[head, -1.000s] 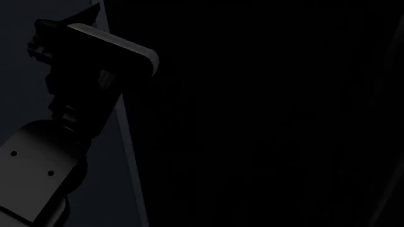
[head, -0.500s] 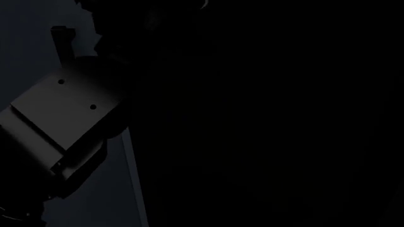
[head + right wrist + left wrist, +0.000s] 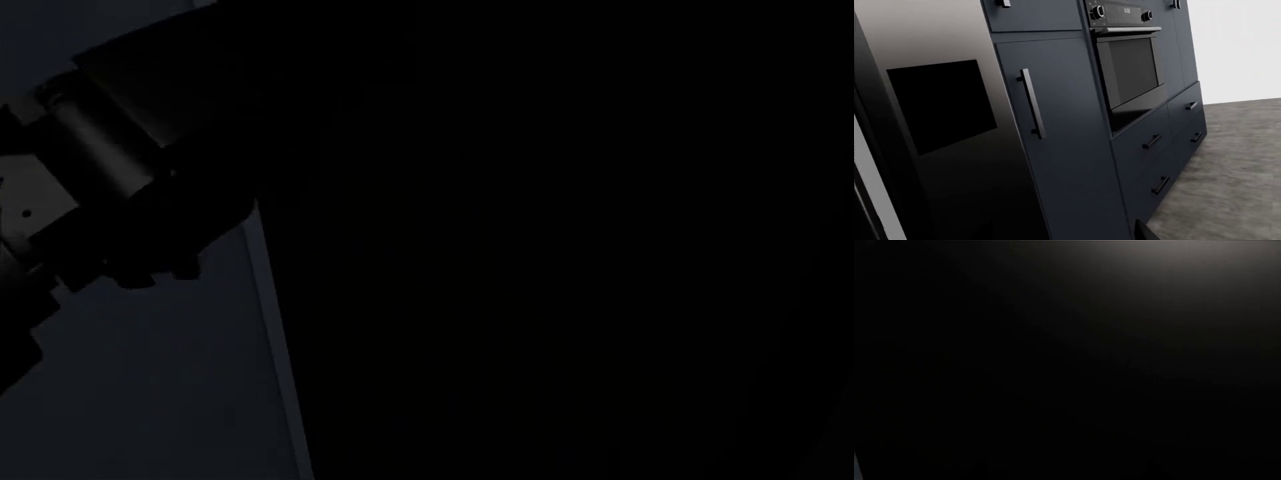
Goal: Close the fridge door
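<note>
The head view is almost black. A big dark flat panel, seemingly the fridge door [image 3: 561, 260], fills its middle and right, with a pale edge strip [image 3: 271, 330] down its left side. How far the door stands open cannot be made out. Links of my left arm [image 3: 100, 150] cross the upper left, close to that edge; its fingers do not show. The left wrist view is black, right up against a dark surface. In the right wrist view the fridge's steel front [image 3: 927, 45] carries a black square panel [image 3: 941, 105]. Only two dark fingertips [image 3: 1145, 231] of my right gripper poke into view.
Beside the fridge stands a dark navy tall cabinet [image 3: 1067, 150] with a vertical bar handle [image 3: 1031, 104]. Past it is a built-in oven [image 3: 1129, 67] over drawers [image 3: 1167, 150]. Grey floor [image 3: 1234, 175] and a white wall [image 3: 1234, 45] lie beyond.
In the head view my left arm has swung: the pale flat link seen before has gone off to the left, and a cylindrical link now shows at the upper left.
</note>
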Available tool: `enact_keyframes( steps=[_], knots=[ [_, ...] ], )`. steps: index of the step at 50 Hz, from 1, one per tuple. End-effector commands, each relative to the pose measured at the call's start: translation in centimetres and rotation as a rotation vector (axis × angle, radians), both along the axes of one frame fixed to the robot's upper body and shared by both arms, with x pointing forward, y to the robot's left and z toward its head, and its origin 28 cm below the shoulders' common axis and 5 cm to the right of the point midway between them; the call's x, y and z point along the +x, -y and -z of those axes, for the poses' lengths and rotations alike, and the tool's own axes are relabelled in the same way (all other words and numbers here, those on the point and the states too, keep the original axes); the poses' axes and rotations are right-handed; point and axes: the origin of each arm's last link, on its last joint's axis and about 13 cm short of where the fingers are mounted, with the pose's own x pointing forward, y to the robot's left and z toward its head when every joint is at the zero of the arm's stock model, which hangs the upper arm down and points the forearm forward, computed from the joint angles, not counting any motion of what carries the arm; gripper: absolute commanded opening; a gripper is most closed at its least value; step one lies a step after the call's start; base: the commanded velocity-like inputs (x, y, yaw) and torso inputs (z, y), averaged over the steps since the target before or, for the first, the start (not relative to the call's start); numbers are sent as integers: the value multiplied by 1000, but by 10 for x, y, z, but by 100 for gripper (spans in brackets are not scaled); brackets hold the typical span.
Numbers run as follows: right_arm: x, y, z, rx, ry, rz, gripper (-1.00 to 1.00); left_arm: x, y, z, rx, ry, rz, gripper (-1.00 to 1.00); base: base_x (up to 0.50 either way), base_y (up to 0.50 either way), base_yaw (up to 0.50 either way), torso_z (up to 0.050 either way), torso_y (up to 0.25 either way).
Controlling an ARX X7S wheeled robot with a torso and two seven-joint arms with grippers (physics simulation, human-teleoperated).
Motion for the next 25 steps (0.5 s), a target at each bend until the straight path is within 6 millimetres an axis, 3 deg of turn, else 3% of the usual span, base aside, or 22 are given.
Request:
enact_keyframes(
  steps=[1, 3, 25],
  knots=[
    [-7, 3, 2, -1, 6, 12, 100, 8, -13, -19, -119, -34, -84, 100, 10, -3, 0, 0, 0],
    [-6, 2, 2, -4, 4, 8, 100, 9, -14, -22, -140, -25, -89, 100, 0, 0, 0, 0, 0],
    [-3, -5, 5, 2, 3, -30, 100, 1, -7, -38, -115, 55, -90, 100, 4, 0, 0, 0, -250]
  ],
)
